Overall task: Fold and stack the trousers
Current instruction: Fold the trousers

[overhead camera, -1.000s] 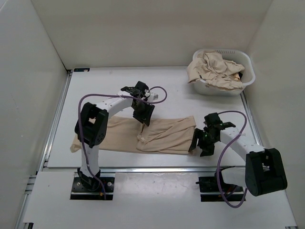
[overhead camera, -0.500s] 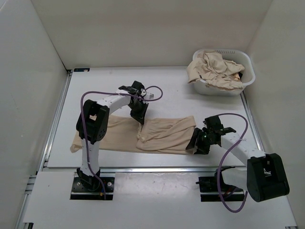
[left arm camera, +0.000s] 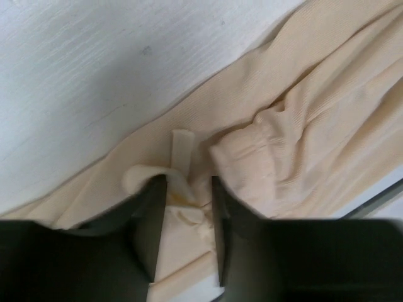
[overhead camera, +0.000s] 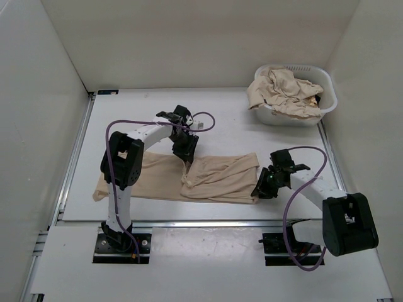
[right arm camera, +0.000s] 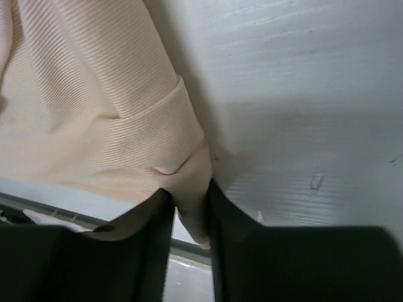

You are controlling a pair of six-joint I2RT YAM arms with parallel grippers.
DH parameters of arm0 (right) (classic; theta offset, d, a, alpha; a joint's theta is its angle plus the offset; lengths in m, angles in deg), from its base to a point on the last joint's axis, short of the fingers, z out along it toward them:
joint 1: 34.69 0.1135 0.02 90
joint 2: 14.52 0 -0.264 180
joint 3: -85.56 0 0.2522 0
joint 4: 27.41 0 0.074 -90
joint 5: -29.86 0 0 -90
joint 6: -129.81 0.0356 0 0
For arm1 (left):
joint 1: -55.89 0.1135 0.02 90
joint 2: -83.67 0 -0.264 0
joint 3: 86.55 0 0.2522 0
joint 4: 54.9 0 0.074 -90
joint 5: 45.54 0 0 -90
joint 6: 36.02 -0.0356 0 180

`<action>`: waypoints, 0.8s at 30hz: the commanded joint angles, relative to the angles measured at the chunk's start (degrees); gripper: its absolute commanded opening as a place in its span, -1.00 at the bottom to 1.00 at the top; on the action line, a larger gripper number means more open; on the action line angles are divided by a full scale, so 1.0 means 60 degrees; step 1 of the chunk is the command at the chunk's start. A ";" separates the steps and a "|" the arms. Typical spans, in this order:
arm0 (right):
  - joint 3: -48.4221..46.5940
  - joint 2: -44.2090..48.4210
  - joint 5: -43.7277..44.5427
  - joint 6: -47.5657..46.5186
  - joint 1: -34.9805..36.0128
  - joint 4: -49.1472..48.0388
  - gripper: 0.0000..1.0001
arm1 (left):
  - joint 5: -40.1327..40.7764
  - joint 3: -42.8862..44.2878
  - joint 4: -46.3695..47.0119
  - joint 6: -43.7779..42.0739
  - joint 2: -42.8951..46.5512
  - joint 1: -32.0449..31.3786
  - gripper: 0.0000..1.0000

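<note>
A pair of tan trousers [overhead camera: 217,176] is laid flat and lengthwise across the near part of the white surface [overhead camera: 138,119], stretched between the two tools. The left tool [overhead camera: 187,157] is pressed down onto the far edge of the cloth near its middle, and in the left wrist view a small bunched fold is seen lying loose between its dark fingers [left arm camera: 151,233], which stand apart. A narrow flat strip of fabric is seen standing just ahead of that fold, and a gathered, elastic-looking band [left arm camera: 252,135] is found just to the right of the fingertips, with more tan cloth beyond it. From this tool one leg is spread away to the left, ending near the surface's left rail. The right tool [overhead camera: 261,189] is set at the right-hand end of the trousers, at the near corner. In the right wrist view the hemmed corner is seen grasped between its fingers [right arm camera: 151,245], which are drawn close together on the cloth; the ribbed fabric is spread to the left of the tool, and bare surface is seen to its right. Well beyond the right tool, in the far right corner, a white basket [overhead camera: 329,100] is placed, and crumpled tan garments [overhead camera: 283,88] are heaped in it above the rim.
</note>
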 commanded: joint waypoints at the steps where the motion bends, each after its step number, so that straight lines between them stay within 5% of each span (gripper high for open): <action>1: 0.0219 -0.0083 0.0233 -0.0001 0.0051 0.0127 -0.43 | -0.0443 0.0638 -0.0151 0.0005 0.0561 -0.0048 0.01; 4: 0.0322 0.0210 0.0231 -0.0001 0.0051 0.0376 -0.59 | -0.0896 0.0640 -0.0253 0.0005 0.0678 -0.0048 0.38; 11: 0.0236 -0.0009 0.0231 -0.0001 0.0051 0.0377 -0.59 | -0.1134 0.0933 -0.0444 0.0005 0.0781 -0.0048 0.43; 16: 0.0015 -0.0010 0.0318 -0.0176 0.0051 0.0377 -0.59 | 0.2611 0.1298 -0.0444 0.0005 0.1087 0.0214 -0.04; 19: 0.0015 -0.0200 0.0319 -0.0264 0.0051 0.0465 -0.59 | 0.1527 0.1386 -0.0253 0.0005 0.1351 0.0406 -0.04; 24: 0.0015 -0.0303 0.0319 -0.0264 0.0051 0.0377 -0.64 | 0.0468 0.1299 -0.0356 0.0005 0.1249 -0.0414 0.24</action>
